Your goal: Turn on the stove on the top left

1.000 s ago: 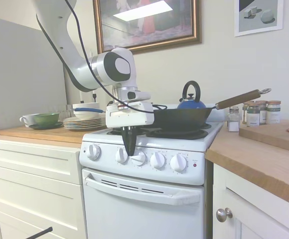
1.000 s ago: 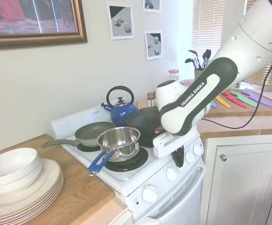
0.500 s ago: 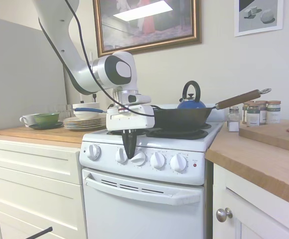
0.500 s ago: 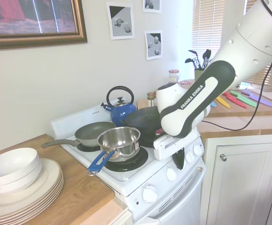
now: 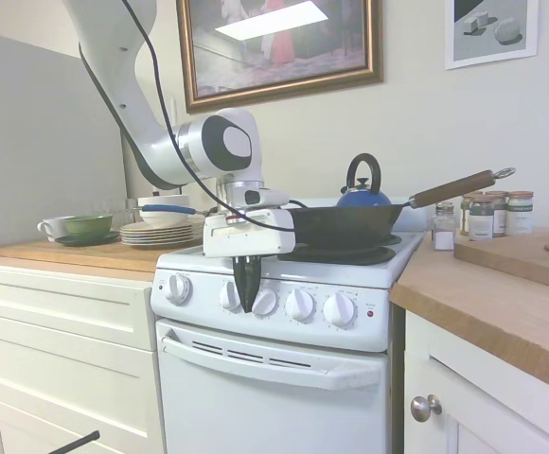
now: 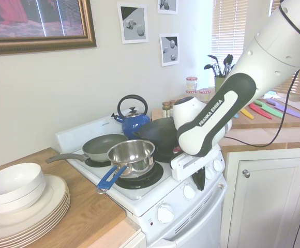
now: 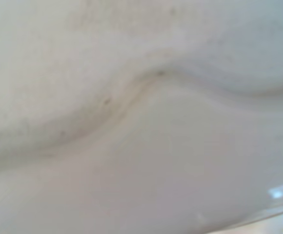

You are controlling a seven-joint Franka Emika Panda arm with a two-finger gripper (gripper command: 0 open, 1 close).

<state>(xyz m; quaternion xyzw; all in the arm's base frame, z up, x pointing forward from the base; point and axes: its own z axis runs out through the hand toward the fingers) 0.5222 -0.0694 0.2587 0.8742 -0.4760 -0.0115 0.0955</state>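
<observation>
The white stove (image 5: 284, 397) has a front row of round white knobs (image 5: 299, 304) and a small red light (image 5: 370, 313) at the right end. My gripper (image 5: 247, 301) points down in front of the panel, its dark fingers pressed together, shut on nothing. In the first exterior view it hangs between the second knob (image 5: 227, 295) and third knob (image 5: 266, 302) from the left. In the second exterior view the gripper (image 6: 198, 181) covers part of the knob row (image 6: 189, 191). The wrist view shows only a blurred white stove surface (image 7: 141, 146) from very close.
Pans cover the burners: a steel saucepan with a blue handle (image 6: 132, 155), a grey frying pan (image 6: 104, 146), a black wok (image 5: 345, 225) and a blue kettle (image 5: 363, 194). Stacked plates (image 6: 26, 206) sit on the left counter. The oven door handle (image 5: 270, 364) juts out below the knobs.
The gripper has sunk a little lower in front of the knob row, and the wrist has shifted slightly to the right. The fingers stay pressed together.
</observation>
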